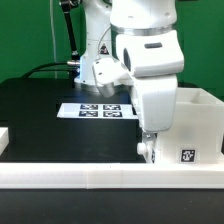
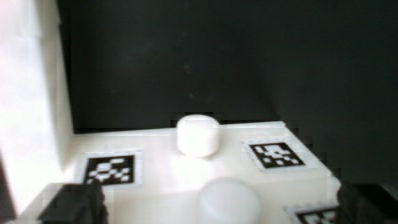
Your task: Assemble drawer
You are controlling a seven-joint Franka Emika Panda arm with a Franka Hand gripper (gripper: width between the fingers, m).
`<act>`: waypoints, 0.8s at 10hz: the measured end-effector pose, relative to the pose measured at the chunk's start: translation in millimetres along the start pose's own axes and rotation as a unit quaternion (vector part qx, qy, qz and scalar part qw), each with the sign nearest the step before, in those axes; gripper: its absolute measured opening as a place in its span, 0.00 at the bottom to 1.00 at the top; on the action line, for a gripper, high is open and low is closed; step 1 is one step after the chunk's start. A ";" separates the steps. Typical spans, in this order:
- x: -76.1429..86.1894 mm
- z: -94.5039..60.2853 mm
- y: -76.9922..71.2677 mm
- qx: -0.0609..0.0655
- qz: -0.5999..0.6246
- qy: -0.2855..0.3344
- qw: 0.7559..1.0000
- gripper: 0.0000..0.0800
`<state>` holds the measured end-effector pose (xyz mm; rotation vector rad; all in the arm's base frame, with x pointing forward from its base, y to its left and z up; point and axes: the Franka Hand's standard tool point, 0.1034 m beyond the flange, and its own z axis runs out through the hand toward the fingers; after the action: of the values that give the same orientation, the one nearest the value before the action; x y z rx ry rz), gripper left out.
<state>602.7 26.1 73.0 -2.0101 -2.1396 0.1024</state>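
The arm (image 1: 150, 55) reaches down steeply at the exterior view's right, its wrist nearly vertical, with the claw (image 1: 147, 147) low over the near side of the bench (image 1: 40, 110), just behind the long white border rail (image 1: 100, 180) that runs across the front.

The large white housing (image 1: 195, 125) of the drawer stands at the exterior view's right, touching or just beside the arm's lower end; one tag (image 1: 186, 155) shows on its near face. No separate tray can be made out for certain.

In the wrist view the upright front of the drawer housing stands beside the claw (image 2: 210, 205). It carries tags (image 2: 114, 167) on its upright face, and a small rounded knob (image 2: 198, 133) stands between them. A second rounded white shape (image 2: 228, 195) sits between the two dark fingers (image 2: 71, 205). The fingers stand wide apart, one at each side of this shape, and they hold nothing that can be seen.

The front stands upright beside the claw, with its upper knob between the fingers and its long side running across from one finger to the other. I judge that the coming move takes the claw away from the drawer, towards the marker board.

The marker board (image 1: 97, 110) lies farther back on the bench, well apart from the claw.
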 end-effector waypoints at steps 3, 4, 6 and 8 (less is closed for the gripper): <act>-40.8 -12.3 -4.0 -0.010 0.007 -0.002 1.000 0.81; -51.0 -20.9 -3.9 -0.018 0.015 -0.002 1.000 0.81; -66.0 -42.7 -1.2 -0.042 0.023 -0.006 0.999 0.81; -69.1 -45.1 -2.6 -0.049 0.027 -0.007 0.998 0.81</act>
<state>612.6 -46.8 110.6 -2.1271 -2.1394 0.0197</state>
